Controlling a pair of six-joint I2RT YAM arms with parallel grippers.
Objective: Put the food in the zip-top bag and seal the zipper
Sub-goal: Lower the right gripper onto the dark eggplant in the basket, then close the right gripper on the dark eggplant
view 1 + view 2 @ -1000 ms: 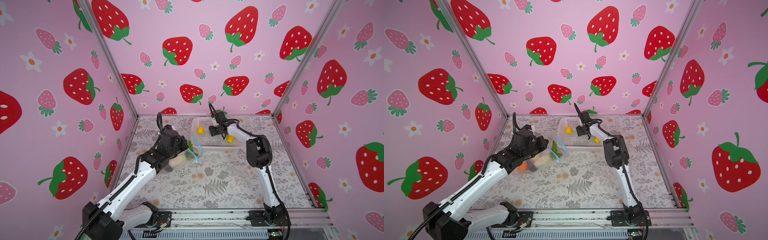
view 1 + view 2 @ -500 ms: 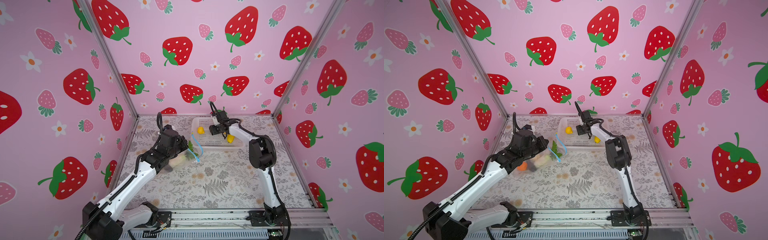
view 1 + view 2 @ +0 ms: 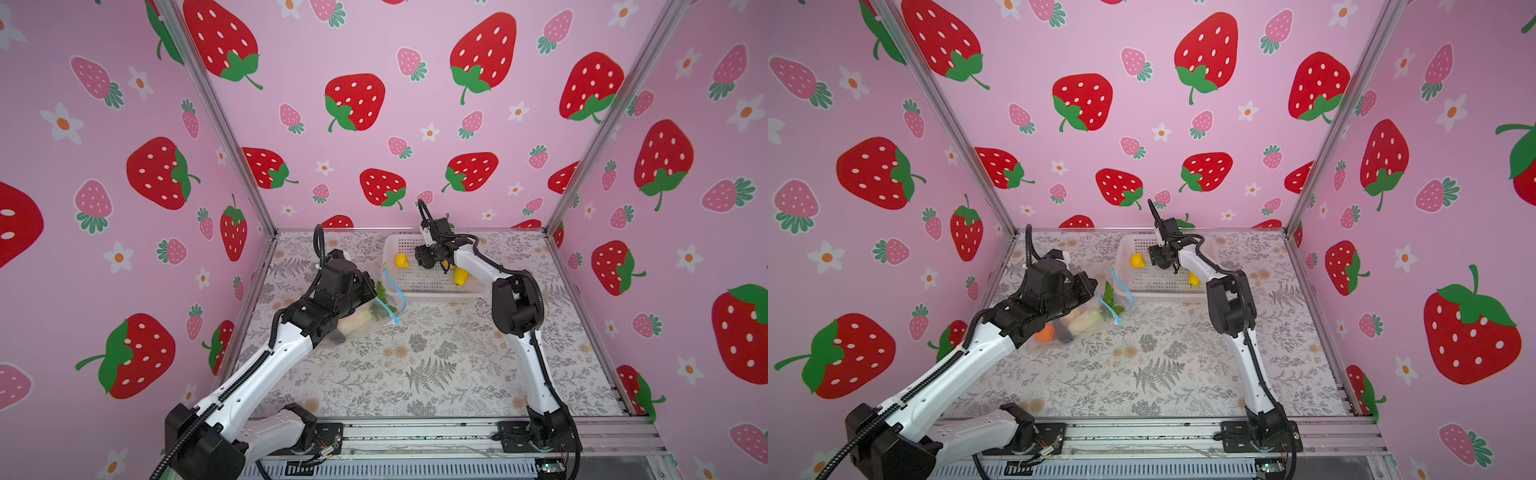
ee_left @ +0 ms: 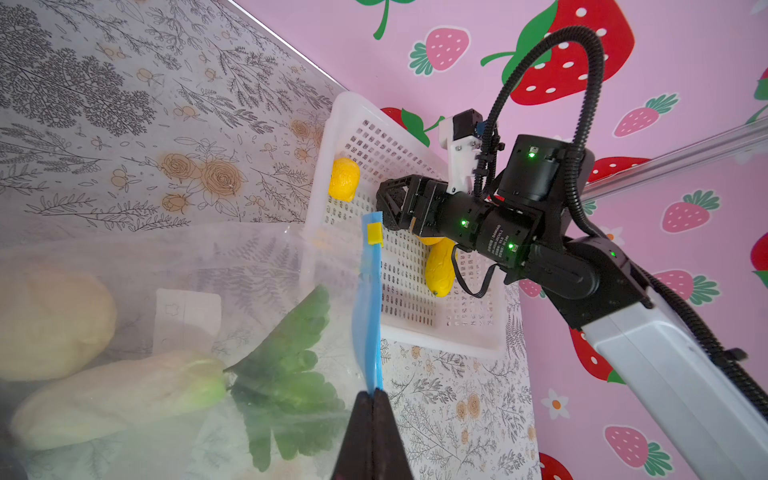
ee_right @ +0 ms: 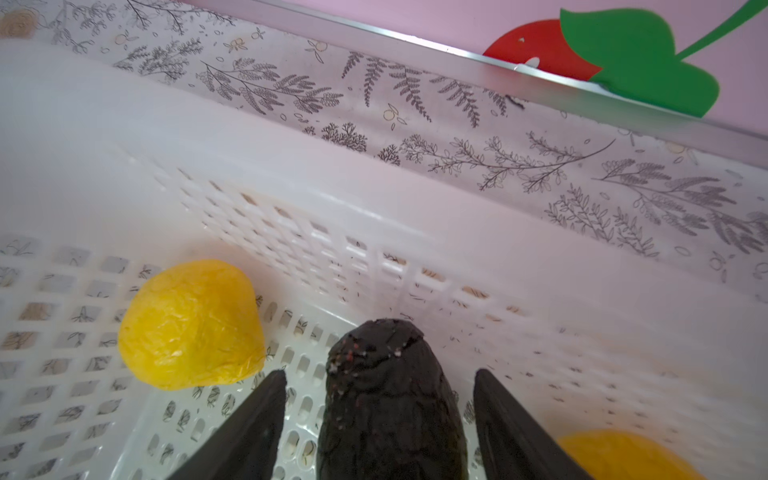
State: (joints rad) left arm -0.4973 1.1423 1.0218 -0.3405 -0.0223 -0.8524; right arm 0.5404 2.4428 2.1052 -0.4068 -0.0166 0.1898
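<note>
Right gripper (image 5: 380, 374) is closing, still open astride the dark purple-black toy piece (image 5: 390, 415) in the white perforated basket (image 3: 432, 291), upper centre, so the grab is pending. Left gripper (image 4: 372, 395) pinches the clear crinkly bag (image 3: 1100, 316) by its light-blue zipper (image 4: 370, 291), mid-left.

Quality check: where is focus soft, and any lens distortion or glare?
Both top views: wide-angle bend splays the frame posts; light even, no harsh glare. Left wrist view: the zip-top bag and the cream-white vegetable inside look soft; the basket is sharp. Right wrist view: the basket rim near the lens blurs; the dark piece is fairly crisp.
</note>
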